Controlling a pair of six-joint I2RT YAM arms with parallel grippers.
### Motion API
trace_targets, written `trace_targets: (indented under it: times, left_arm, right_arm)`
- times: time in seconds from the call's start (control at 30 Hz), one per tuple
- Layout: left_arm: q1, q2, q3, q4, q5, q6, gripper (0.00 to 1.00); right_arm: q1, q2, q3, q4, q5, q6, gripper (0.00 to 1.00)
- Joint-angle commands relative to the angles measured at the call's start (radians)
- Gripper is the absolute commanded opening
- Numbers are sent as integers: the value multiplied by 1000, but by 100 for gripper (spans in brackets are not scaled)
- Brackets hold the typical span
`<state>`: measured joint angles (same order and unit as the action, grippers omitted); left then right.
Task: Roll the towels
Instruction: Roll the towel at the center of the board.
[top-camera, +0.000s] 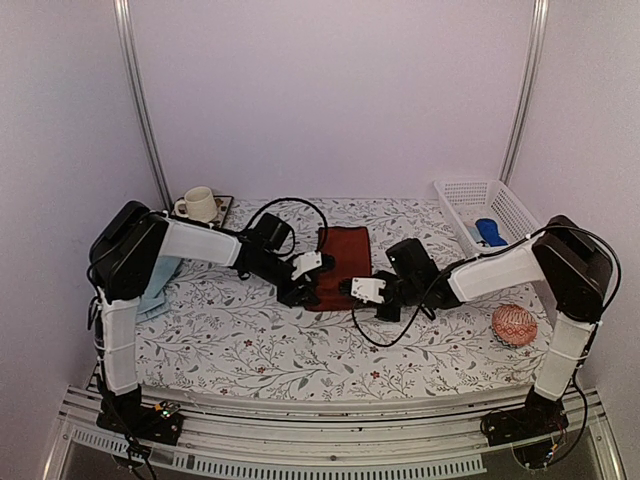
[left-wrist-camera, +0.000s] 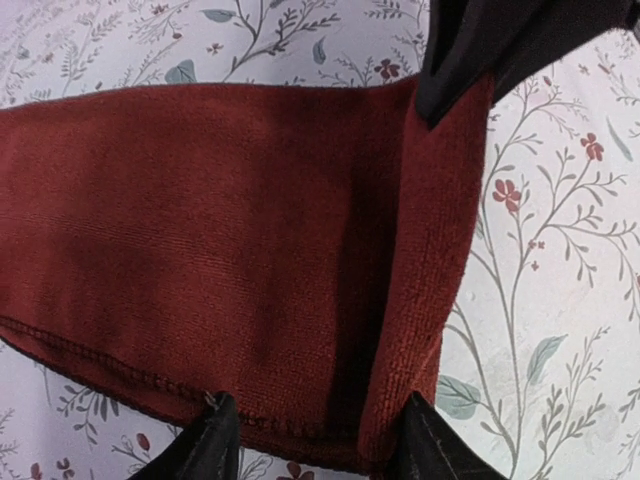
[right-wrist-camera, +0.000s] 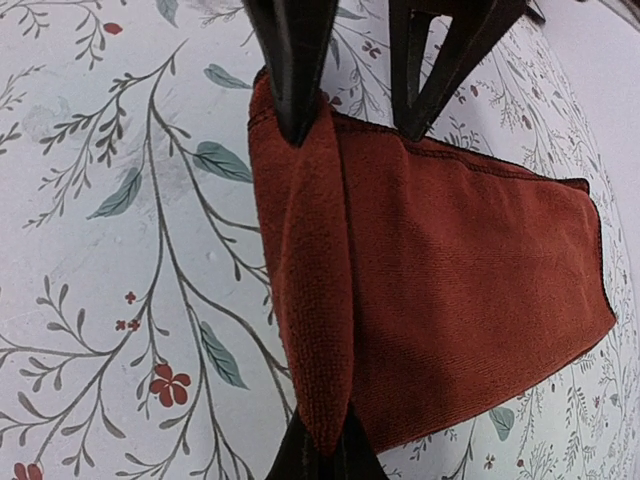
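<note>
The maroon towel (top-camera: 342, 258) lies flat mid-table, its near edge turned up into a narrow fold (right-wrist-camera: 315, 300). My right gripper (right-wrist-camera: 322, 445) is shut on one end of that fold. At the fold's other end my left gripper (left-wrist-camera: 315, 405) stands open, one finger (left-wrist-camera: 212, 445) on the flat cloth side and the other finger (left-wrist-camera: 425, 445) outside the fold. From above, the left gripper (top-camera: 300, 292) and right gripper (top-camera: 360, 290) face each other across the towel's near edge. The pale blue towel (top-camera: 160, 285) lies at the far left, partly under my left arm.
A cup (top-camera: 198, 204) stands on a dark coaster at the back left. A white basket (top-camera: 500, 200) at the back right holds a small blue object (top-camera: 490, 232). An orange patterned ball (top-camera: 515, 325) rests near the right arm's base. Cables loop behind the left gripper and in front of the right one.
</note>
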<state>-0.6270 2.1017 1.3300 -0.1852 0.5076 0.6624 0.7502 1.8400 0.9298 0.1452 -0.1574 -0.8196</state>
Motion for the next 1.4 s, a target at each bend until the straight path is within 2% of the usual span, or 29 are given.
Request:
trace_targets:
  times: [0.0,0.37,0.63,1.13,1.37]
  left_arm:
    - [13,-45,-5,0,-36,20,57]
    - [13,-52,39,-5,-96,-15,75]
    - [13,-95,14,-25,-5,3,73]
    - [2,-92,38,-33,58,-21,63]
    - [-29,-74,43,-22,55,-40,62]
  right_arm:
    - [-50,26,64,-109,-60,73,2]
    - [-88,88,144,-200,-83,100,2]
    - [-105,118,208,-294,-118,151,2]
    - [-130,187,271,-358,-82,195,2]
    - [-143,188,271,-374,-91,214,2]
